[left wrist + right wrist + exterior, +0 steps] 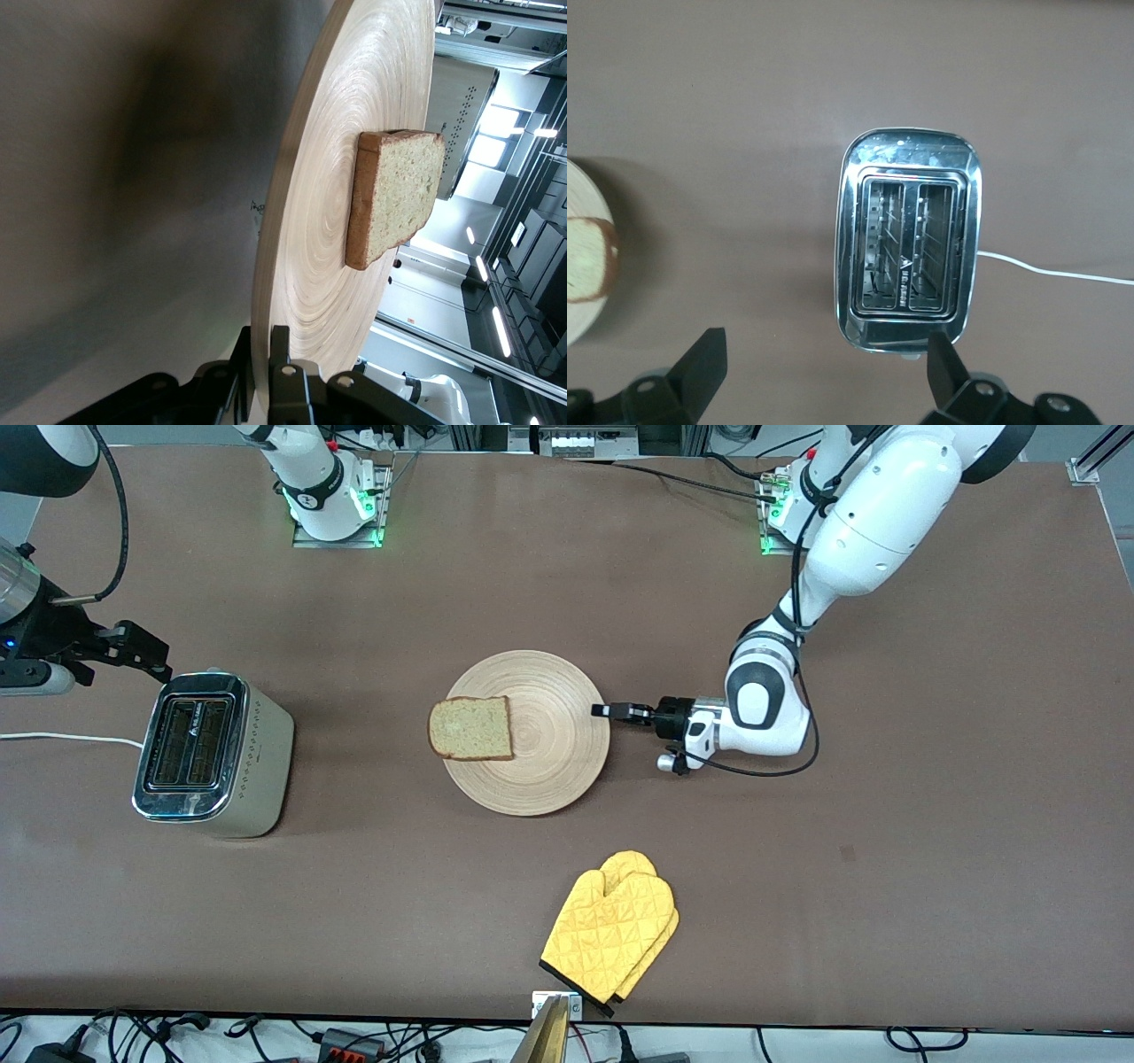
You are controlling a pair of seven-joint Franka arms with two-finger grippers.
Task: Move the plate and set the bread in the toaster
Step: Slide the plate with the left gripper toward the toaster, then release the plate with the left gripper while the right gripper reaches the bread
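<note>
While the brown table [886, 824] carries every item, the left arm reaches low and level, its left gripper [604, 710] clamped on the rim of the round light-wood plate [549, 753] at table centre. Toward the right arm's end stands the cream-beige, chrome-topped toaster [217, 753]; the right gripper [824, 372] hovers over it, fingers apart. Lying on the plate is the tan, dark-crusted bread slice [472, 728]. Toaster lettering is unreadable.

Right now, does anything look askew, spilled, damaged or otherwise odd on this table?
Only one thing: the squarish tan-brown bread slice sits off-centre on the round light-wood plate, overhanging the rim toward the cream-and-chrome toaster. The left claw is shut on the plate's rim; the right claw hangs open over the toaster. Nothing spilled or damaged.
</note>
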